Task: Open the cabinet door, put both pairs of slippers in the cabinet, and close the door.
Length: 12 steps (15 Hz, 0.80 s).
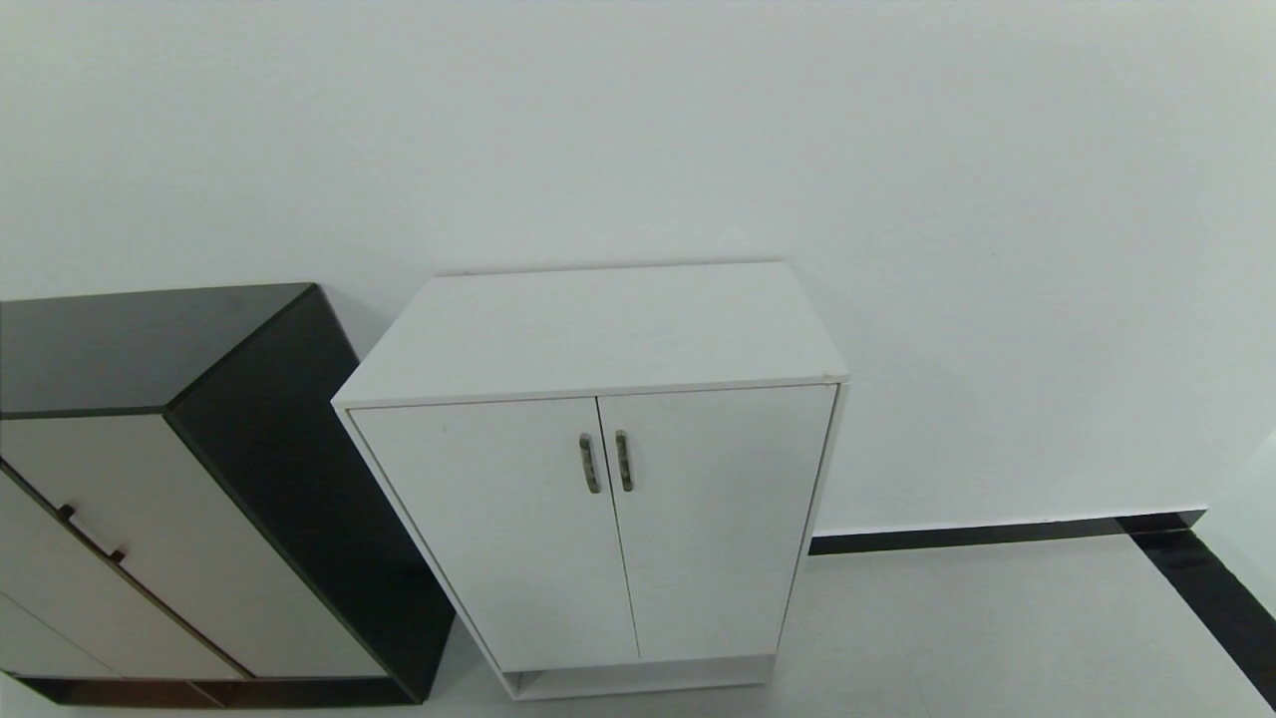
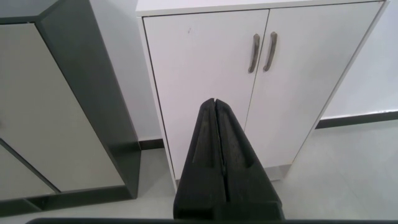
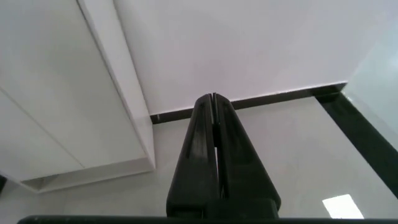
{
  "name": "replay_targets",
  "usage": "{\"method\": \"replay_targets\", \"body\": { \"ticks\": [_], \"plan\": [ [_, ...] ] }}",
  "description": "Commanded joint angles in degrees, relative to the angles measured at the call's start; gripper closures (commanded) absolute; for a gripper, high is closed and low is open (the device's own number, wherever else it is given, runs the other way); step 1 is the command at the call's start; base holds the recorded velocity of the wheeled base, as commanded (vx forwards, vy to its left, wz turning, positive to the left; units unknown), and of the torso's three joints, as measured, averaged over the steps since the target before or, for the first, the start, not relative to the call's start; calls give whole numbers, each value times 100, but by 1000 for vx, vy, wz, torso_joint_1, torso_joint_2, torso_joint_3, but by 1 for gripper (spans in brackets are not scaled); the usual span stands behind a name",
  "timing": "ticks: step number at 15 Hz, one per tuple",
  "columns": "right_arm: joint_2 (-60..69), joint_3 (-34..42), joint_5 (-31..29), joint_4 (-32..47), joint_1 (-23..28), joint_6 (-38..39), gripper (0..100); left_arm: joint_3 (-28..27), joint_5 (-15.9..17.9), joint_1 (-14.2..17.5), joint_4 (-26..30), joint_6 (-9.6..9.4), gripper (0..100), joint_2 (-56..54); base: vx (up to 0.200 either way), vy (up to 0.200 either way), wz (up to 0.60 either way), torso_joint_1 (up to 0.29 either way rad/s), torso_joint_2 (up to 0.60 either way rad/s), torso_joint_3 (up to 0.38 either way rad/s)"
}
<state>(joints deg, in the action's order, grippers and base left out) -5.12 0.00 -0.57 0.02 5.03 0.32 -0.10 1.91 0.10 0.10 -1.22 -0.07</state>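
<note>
We face the cabinet, doors shut; left gripper before it, right gripper beside it, both pinched closed, empty.

A white two-door wooden cabinet is standing against the plain white wall, its doors sitting shut (two dull metal bar handles are flanking the middle seam). Just beside it on the left, a black-sided cabinet with cream fronts is standing at an angle. A black skirting strip is edging the pale floor.
</note>
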Motion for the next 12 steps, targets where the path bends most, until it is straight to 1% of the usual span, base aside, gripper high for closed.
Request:
{"method": "replay_targets", "body": {
  "ticks": [1,3,4,5,12],
  "plan": [
    [73,0,22,6,-837,-23,100,1,2,-1,-1,-1,100,7,0,0,0,0,0,0],
    [345,0,13,-2,-565,-5,100,1,2,-1,-1,-1,100,7,0,0,0,0,0,0],
    [512,-9,-92,6,-486,-76,100,1,2,-1,-1,-1,100,7,0,0,0,0,0,0],
    [512,-9,-250,15,-486,-67,100,1,2,-1,-1,-10,100,7,0,0,0,0,0,0],
    [512,0,-250,-2,-486,-49,100,1,2,-1,-1,-10,100,7,0,0,0,0,0,0]
  ]
}}
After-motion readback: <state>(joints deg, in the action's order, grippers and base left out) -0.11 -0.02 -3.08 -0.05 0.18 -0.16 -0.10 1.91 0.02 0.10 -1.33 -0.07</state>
